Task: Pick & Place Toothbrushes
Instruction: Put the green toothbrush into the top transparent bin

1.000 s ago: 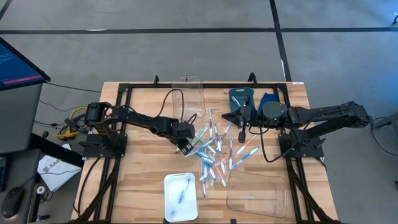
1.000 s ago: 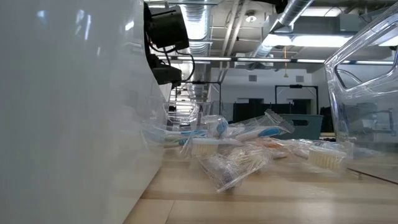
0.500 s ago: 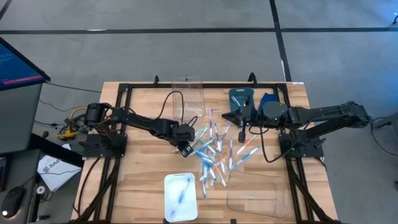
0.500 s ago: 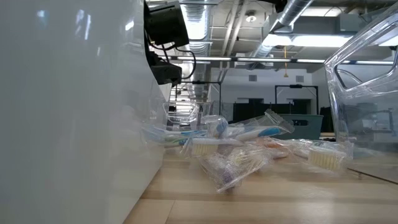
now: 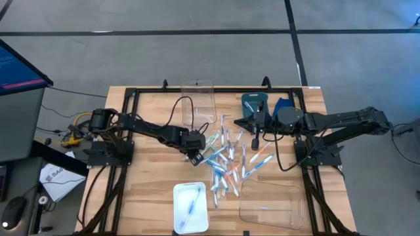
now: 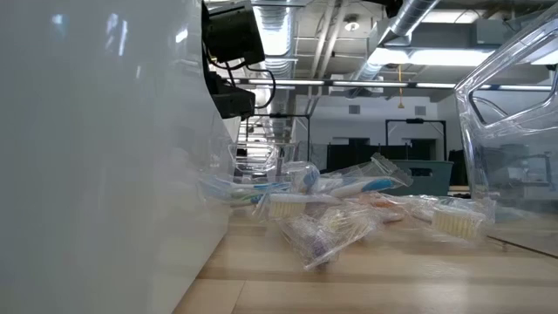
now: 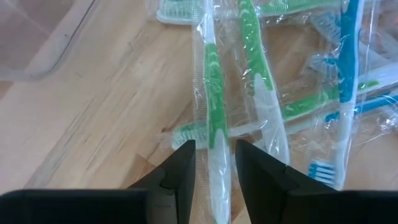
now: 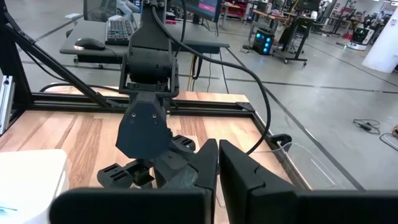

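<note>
The left arm reaches low across the wooden table point(image 5: 151, 177) from its base at the left edge, its left gripper point(image 5: 195, 156) angled down at the near-left fringe of the toothbrushes point(image 5: 226, 160), a loose heap of wrapped brushes scattered over the table's middle. In the left wrist view the fingers point(image 7: 180, 171) stand apart on either side of the white handle of a green toothbrush point(image 7: 214, 102) lying in its clear wrapper; whether the pads press it cannot be told. The right arm extends from the right edge, its right gripper point(image 5: 252, 128) held above the table at the far side of the heap with its fingers point(image 8: 208, 165) together and nothing between them. A white tray point(image 5: 190, 206) at the near edge holds one brush; clear bins sit at the far edge point(image 5: 199, 101) and near right point(image 5: 270, 204). A blue cloth point(image 5: 283, 105) lies near the right arm. Grey floor surrounds the table; desks and monitors fill the room behind.
</note>
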